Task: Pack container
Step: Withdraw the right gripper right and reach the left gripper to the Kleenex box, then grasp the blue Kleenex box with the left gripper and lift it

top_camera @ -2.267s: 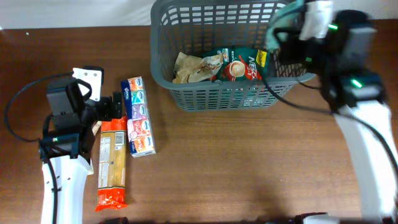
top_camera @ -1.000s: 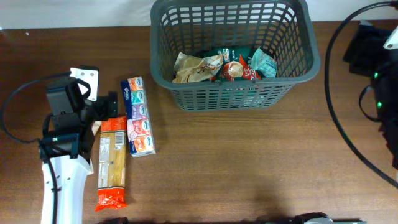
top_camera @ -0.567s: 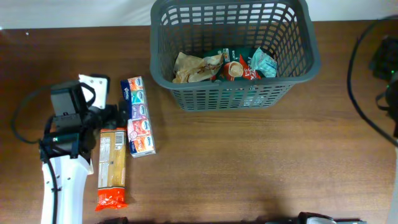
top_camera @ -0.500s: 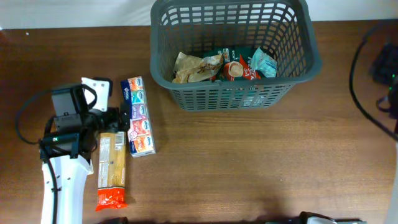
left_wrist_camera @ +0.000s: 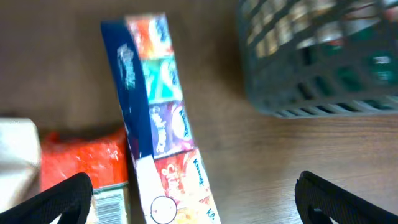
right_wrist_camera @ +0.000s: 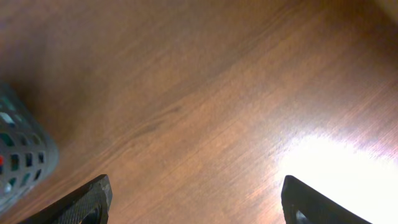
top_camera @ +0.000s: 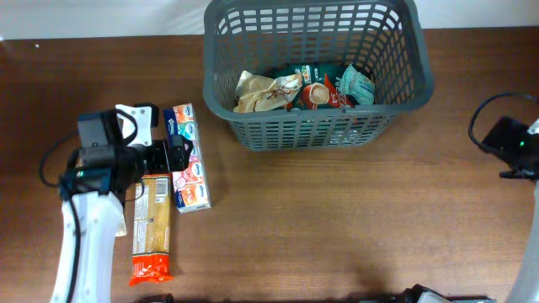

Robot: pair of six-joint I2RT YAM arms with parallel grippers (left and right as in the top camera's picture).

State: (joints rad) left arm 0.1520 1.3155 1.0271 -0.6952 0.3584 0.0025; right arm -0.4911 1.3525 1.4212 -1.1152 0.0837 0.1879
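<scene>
Container (top_camera: 312, 130) holds several crumpled grocery packets (top_camera: 313, 91).

The overhead view is evenly and fairly brightly lit and sharp across the brown table (top_camera: 337, 219), with only a faint, soft shadow at the foot of the grey basket (top_camera: 312, 130). The left wrist view is dimmer and smeared by blur, so the tissue pack (left_wrist_camera: 158, 124) print and the basket lattice look soft. In the right wrist view, white glare washes out the wood at lower right, while the upper left falls dark.
</scene>
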